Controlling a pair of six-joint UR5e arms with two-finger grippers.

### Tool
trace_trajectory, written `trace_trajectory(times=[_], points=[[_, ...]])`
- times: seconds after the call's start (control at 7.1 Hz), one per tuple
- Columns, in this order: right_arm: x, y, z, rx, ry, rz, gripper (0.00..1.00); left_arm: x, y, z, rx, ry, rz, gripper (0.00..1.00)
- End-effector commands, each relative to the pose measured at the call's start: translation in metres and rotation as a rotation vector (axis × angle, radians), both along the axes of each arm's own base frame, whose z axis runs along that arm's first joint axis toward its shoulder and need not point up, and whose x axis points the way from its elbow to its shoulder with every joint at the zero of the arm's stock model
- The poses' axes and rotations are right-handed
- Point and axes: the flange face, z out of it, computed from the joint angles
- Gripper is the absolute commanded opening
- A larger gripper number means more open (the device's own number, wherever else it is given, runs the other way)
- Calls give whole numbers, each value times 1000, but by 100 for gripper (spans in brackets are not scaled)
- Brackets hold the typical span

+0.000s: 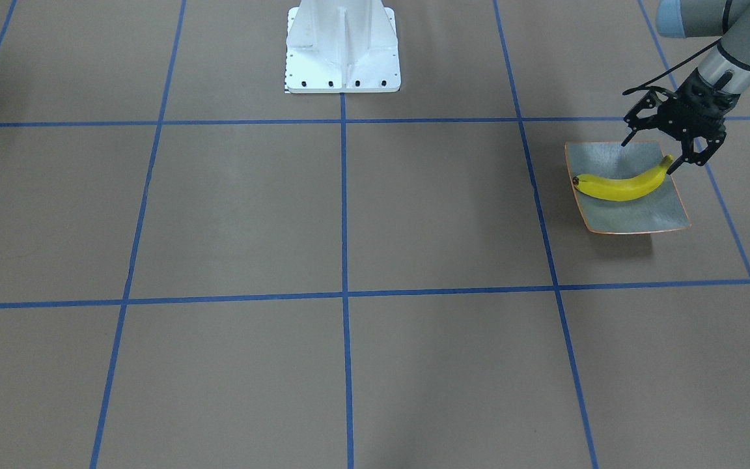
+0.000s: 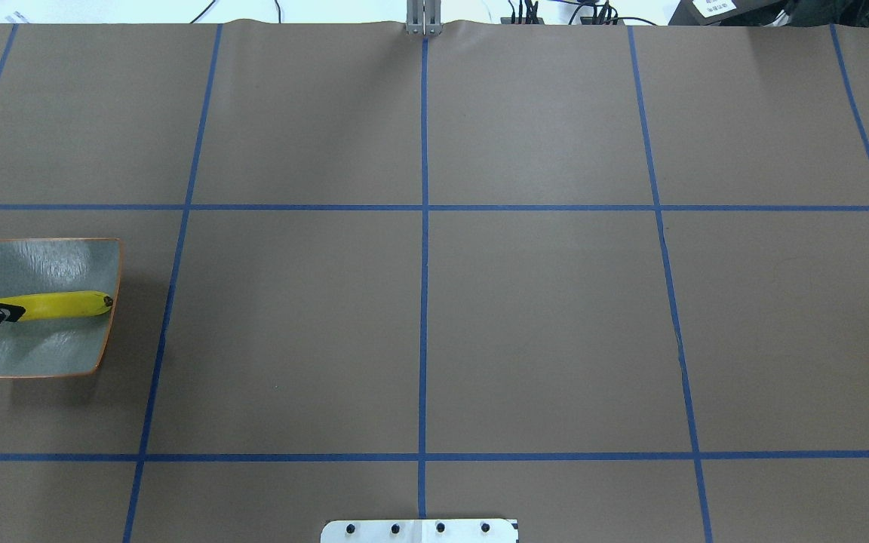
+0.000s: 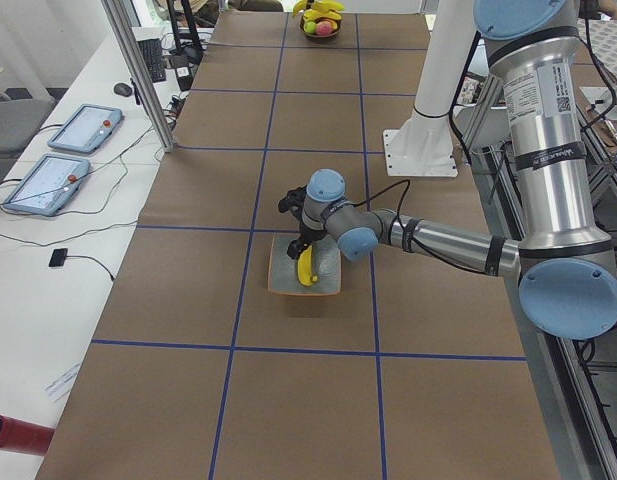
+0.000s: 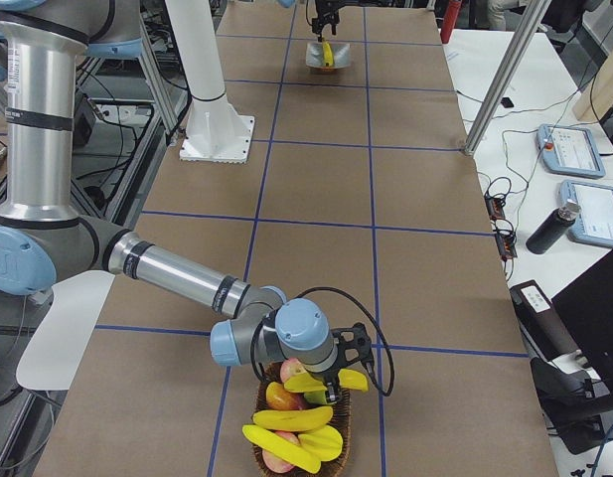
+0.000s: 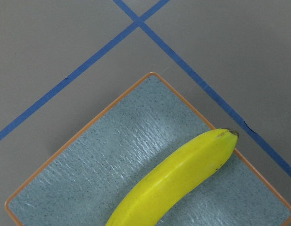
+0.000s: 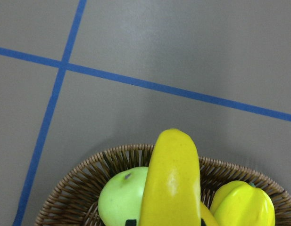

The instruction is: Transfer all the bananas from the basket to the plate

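A: Entry one, left gripper: state?
B: Fingers spread, over the plate edge. One tip sits near the stem of the banana lying across the plate.
A: Entry two, right gripper?
B: At the basket, over more bananas. Grip: closed on a banana.
A: Handling note?
B: Likely a grasp. Lower the left straight down so no tip drags the stem.
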Motion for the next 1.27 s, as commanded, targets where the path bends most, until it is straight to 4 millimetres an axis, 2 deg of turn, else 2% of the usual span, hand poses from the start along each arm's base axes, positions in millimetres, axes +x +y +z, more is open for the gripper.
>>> trace_trajectory(times=[0.0, 0.28, 0.42, 0.56, 0.7, 0.99, 1.13], points=[[-8, -29, -63, -1, -73, 112, 0, 2, -2, -5, 2, 11, -2, 100], [-35, -59, -119, 36, -291, 19, 0, 11, -13, -23, 10, 39, -11, 100], [-61, -72, -150, 1, -336, 20, 0, 21, -26, -45, -26, 86, -59, 100], [-90, -88, -200, -58, -389, 63, 0, 33, -40, -74, -78, 147, -116, 100], [-117, -96, -252, -114, -445, 108, 0, 43, -51, -106, -151, 220, -180, 100], [-170, -95, -316, -154, -481, 149, 0, 71, -71, -210, -336, 438, -204, 100], [-210, -103, -363, -190, -524, 186, 0, 91, -72, -255, -387, 506, -195, 100]])
